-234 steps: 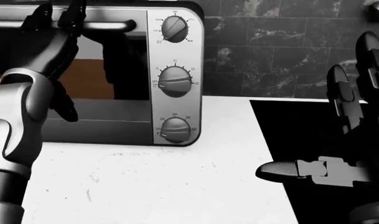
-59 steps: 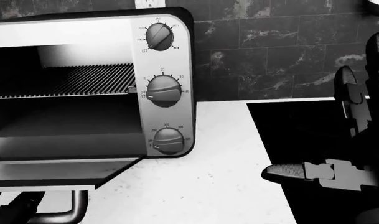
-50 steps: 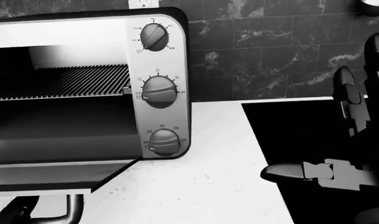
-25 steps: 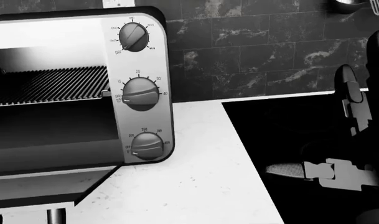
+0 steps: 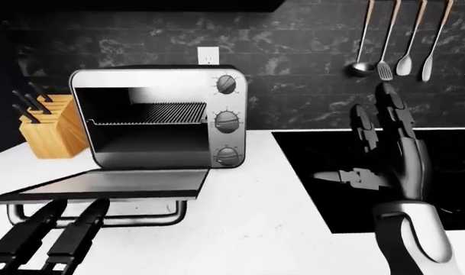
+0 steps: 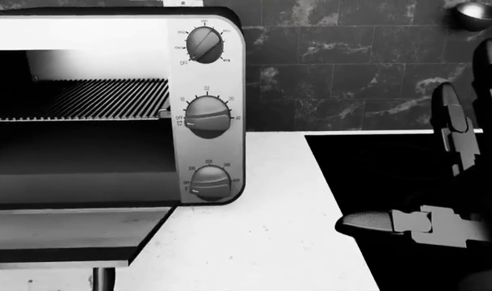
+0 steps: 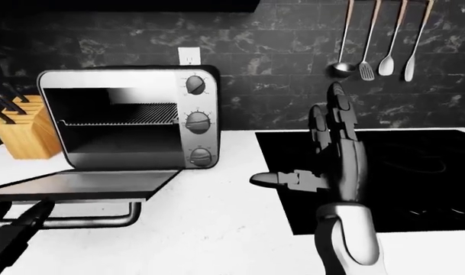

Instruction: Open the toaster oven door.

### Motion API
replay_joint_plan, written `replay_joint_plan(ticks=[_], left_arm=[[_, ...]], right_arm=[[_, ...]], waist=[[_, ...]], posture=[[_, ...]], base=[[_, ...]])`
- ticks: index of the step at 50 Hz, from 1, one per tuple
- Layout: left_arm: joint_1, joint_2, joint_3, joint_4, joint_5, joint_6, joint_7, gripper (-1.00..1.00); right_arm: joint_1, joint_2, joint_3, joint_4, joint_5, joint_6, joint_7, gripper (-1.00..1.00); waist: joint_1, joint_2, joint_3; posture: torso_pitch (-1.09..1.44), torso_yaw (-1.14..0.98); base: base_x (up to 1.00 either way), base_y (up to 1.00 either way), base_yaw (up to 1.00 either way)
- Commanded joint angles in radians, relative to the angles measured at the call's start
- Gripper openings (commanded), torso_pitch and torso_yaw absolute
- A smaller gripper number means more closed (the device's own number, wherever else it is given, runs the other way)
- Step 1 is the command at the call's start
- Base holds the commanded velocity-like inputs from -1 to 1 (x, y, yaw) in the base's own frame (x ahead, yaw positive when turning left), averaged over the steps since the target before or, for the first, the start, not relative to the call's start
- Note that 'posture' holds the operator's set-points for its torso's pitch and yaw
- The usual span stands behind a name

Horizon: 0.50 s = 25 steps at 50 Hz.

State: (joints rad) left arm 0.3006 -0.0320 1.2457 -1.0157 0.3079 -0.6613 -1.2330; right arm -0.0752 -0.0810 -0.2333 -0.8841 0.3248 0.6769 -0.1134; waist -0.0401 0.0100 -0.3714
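The silver toaster oven (image 5: 159, 117) stands on the white counter, left of centre in the left-eye view. Its door (image 5: 110, 186) is folded most of the way down, and the rack (image 5: 152, 113) inside shows. The door's handle bar (image 5: 102, 220) runs along the near edge. My left hand (image 5: 70, 213) is open at the bottom left, with its straight fingers (image 5: 33, 232) reaching up to the handle bar. My right hand (image 5: 362, 143) is open and empty, held upright over the cooktop to the right of the oven. It also shows in the head view (image 6: 440, 182).
A wooden knife block (image 5: 49, 126) stands left of the oven. A black cooktop (image 5: 453, 172) is set in the counter (image 5: 255, 229) on the right. Several utensils (image 5: 393, 40) hang on the dark tiled wall. An outlet (image 5: 208, 55) sits above the oven.
The door, shut with my left hand on its handle 4.7 s ago, is now mostly open. My left hand has dropped out of the head view. The picture has shifted slightly.
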Motion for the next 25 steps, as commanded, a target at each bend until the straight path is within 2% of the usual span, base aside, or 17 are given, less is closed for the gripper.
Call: replay_joint_plan(ticks=[1,3,10,12,25], left_arm=[[-0.025,0.029,-0.001,-0.031,-0.041,0.047,0.036,0.91],[-0.038,0.037,0.002,-0.031,-0.045,0.053,0.028,0.91],[-0.111,0.146,0.034,-0.031,-0.075,0.148,0.0,0.92],[-0.119,0.158,0.04,-0.031,-0.086,0.157,-0.007,0.91],[-0.109,0.129,0.052,-0.031,-0.119,0.117,-0.021,0.92]], right_arm=[[-0.023,-0.006,-0.005,-0.032,0.006,-0.012,-0.003,1.0],[-0.024,-0.007,-0.007,-0.037,0.009,-0.006,-0.006,1.0],[-0.03,-0.009,-0.007,-0.048,0.013,0.008,-0.013,1.0],[-0.03,-0.009,-0.007,-0.046,0.013,0.006,-0.013,1.0],[-0.03,-0.01,-0.005,-0.047,0.015,0.005,-0.014,1.0]], waist=[[0.003,0.006,0.012],[0.008,0.005,0.013],[0.021,0.008,0.015],[0.023,0.009,0.016],[0.033,0.005,0.019]], posture=[[-0.55,0.0],[-0.55,0.0],[-0.55,0.0],[-0.55,0.0],[-0.55,0.0]], base=[[0.0,0.0,0.0],[0.0,0.0,0.0],[0.0,0.0,0.0],[0.0,0.0,0.0],[0.0,0.0,0.0]])
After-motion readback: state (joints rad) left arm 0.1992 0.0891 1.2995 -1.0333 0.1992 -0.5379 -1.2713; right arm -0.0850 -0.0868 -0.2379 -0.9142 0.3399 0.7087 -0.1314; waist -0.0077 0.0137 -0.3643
